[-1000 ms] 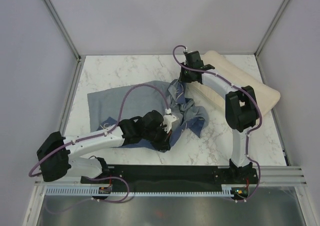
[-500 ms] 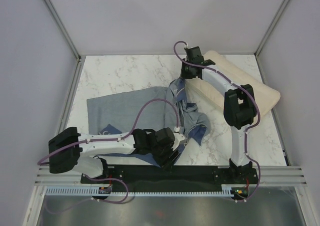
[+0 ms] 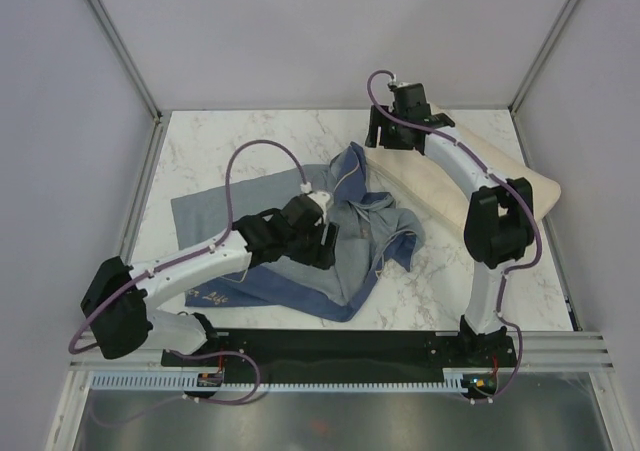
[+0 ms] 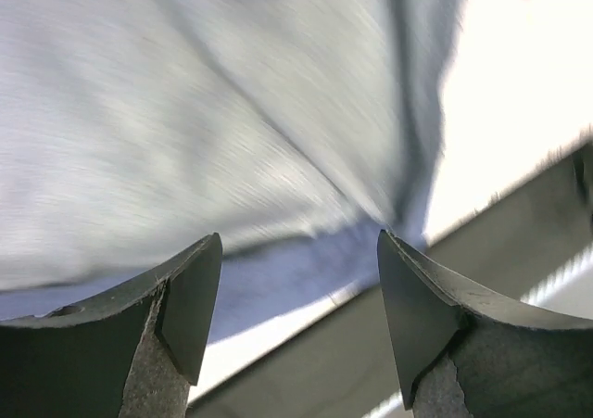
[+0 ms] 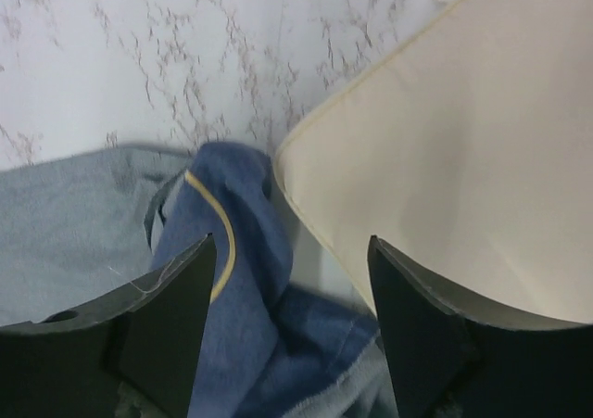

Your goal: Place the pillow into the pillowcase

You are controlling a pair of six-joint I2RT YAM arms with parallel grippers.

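White, grey-veined marble worktop (image 3: 240, 141), viewed from above. A crumpled denim-blue pillowcase (image 3: 300, 286) lies across its centre and near-left area. A cream pillow (image 3: 420, 181) lies diagonally at the far right, with one corner just beside the pillowcase's far edge.

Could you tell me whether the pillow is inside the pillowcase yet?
Out: the pillow lies bare beside the crumpled pillowcase.

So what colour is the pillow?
The pillow is plain cream, with no pattern. It shows best in the right wrist view.
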